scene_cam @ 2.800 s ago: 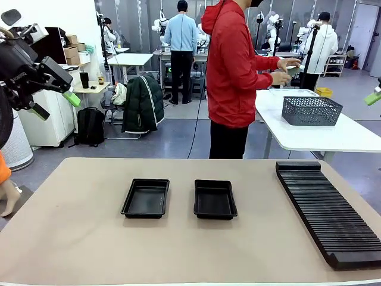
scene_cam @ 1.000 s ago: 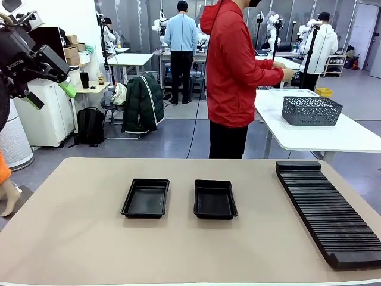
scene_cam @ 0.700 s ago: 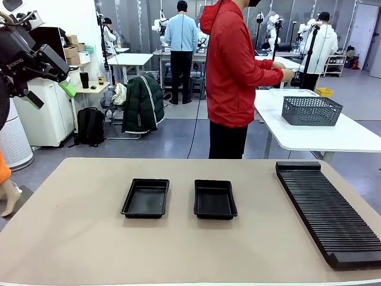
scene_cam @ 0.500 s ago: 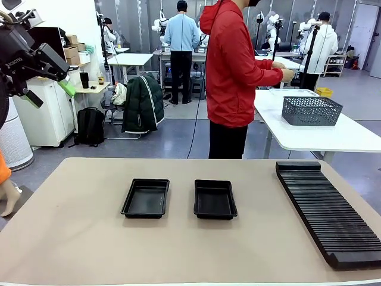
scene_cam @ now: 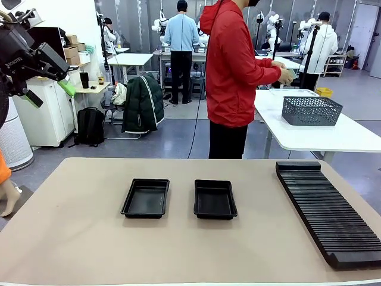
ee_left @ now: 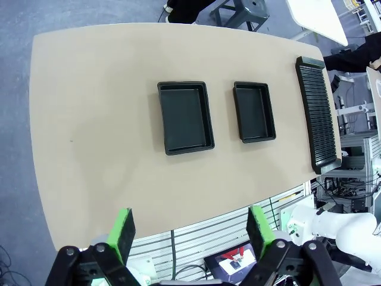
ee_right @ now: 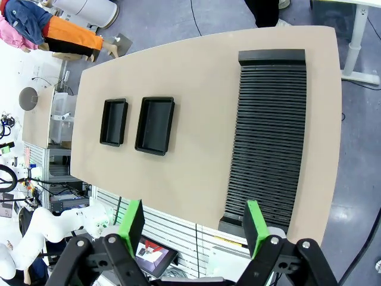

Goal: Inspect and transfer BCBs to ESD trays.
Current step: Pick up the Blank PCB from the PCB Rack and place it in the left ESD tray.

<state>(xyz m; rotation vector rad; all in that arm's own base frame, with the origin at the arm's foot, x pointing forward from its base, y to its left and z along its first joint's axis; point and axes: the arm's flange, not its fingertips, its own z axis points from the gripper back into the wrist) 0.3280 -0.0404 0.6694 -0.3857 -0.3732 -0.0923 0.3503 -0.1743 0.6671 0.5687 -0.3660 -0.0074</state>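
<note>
One readable mark, on the left pincer.

Printed in small white capitals on the black housing of the left pincer (scene_cam: 49,94), at the upper left of the front view: "ROBOTIQ", slanted along with the body and only just legible at this size. Stacked behind it, cardboard boxes (scene_cam: 72,47) with any print too blurred to read. Below the near edge of the desk (ee_right: 196,119) in the right wrist view, a small screen (ee_right: 146,251) with a red-and-white graphic, too small to make out.
</note>
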